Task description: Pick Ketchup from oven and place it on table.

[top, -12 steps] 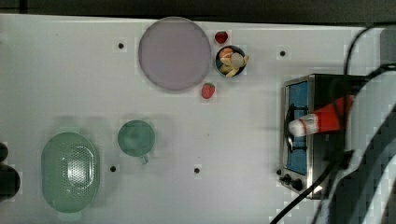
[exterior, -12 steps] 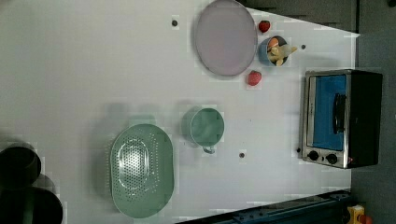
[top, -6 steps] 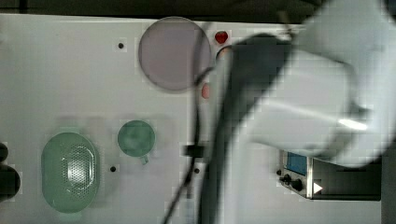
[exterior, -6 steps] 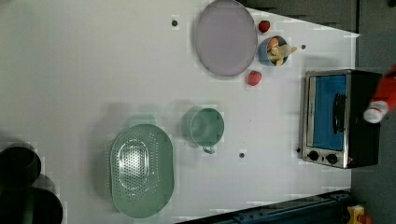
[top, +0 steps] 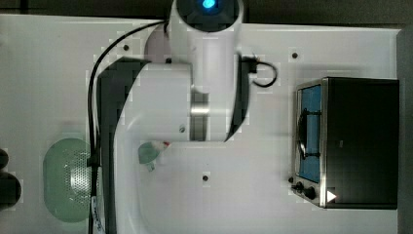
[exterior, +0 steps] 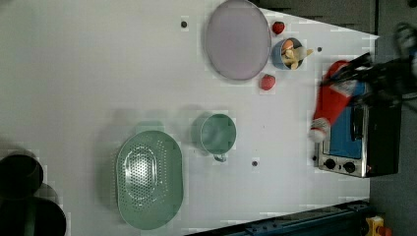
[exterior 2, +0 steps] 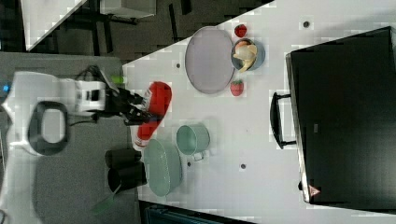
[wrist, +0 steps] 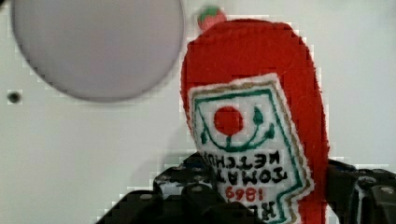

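My gripper (exterior 2: 142,108) is shut on the Ketchup (exterior 2: 158,103), a red bottle with a white cap, and holds it in the air clear of the oven (exterior 2: 345,116). In the wrist view the Ketchup (wrist: 252,93) stands between the black fingers (wrist: 187,191), label facing the camera, with the white table (wrist: 70,149) below it. In the left view the Ketchup (exterior: 329,105) hangs tilted from the gripper (exterior: 351,78), in front of the oven (exterior: 359,142). In the top view my arm hides most of the bottle. The oven (top: 350,141) has nothing on its roof.
On the table (exterior: 98,73) lie a grey-purple plate (exterior: 238,39), a blue bowl of food (exterior: 290,51), two strawberries (exterior: 268,82) (exterior: 278,27), a green cup (exterior: 216,135) and a green colander (exterior: 147,179). Dark cylinders (exterior: 19,177) stand at the left view's lower left.
The Ketchup was already held in the air near the oven; it is now lowered and carried out over the table. The arm swung across the top view.
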